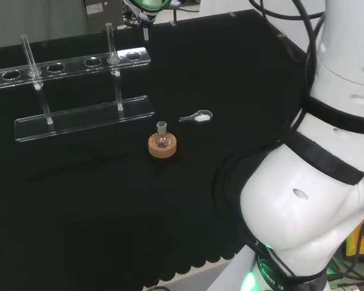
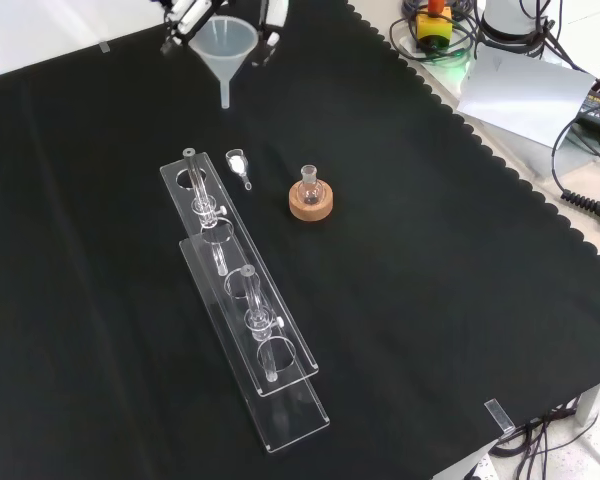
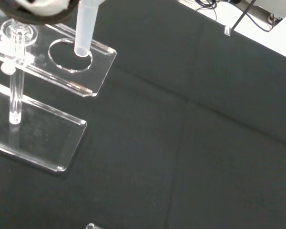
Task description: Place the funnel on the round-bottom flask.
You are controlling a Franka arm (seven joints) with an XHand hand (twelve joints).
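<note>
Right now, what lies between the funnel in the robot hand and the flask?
In the front view, between the funnel and the round-bottom flask there is bare black cloth; the small scoop lies just left of that line.

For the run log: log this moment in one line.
hand: holding translucent plastic funnel, raised | small glass round-bottom flask: on cork ring, no funnel yet

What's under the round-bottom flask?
A cork ring stand on the black cloth; the round-bottom flask sits upright in it. The flask's bottom and the ring's centre are hidden by the flask itself.
</note>
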